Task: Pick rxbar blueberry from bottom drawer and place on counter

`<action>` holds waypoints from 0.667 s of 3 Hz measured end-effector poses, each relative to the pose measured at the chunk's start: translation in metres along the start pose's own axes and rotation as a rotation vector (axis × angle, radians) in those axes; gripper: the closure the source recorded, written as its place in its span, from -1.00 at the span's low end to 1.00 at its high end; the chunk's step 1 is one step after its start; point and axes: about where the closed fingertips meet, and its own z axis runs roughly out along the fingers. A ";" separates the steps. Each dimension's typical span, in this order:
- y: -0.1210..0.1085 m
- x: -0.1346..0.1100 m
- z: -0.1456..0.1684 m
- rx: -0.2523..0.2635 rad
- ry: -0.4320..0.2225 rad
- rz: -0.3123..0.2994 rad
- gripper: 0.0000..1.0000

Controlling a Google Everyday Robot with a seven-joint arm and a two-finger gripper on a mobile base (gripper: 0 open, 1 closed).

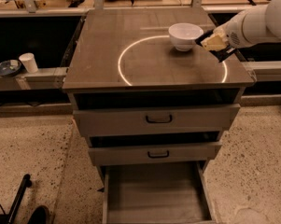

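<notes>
My gripper point(214, 45) hangs low over the right part of the counter point(154, 64), just right of a white bowl point(185, 34), at the end of a white arm coming in from the right. Dark parts show around its tan tip, and I cannot tell whether any of this is the rxbar blueberry. No bar lies in plain sight on the counter. The bottom drawer point(154, 195) is pulled open and shows only its bare board floor.
The bright circle point(123, 69) marks the counter top, and the bowl stands on its far arc. The two wider drawers point(158, 119) above are slightly ajar. A low bench at the left holds a white cup point(28, 62) and a plate point(7, 68).
</notes>
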 end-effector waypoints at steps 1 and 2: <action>-0.004 0.013 0.005 0.001 0.009 0.031 0.14; -0.004 0.013 0.005 0.001 0.009 0.031 -0.32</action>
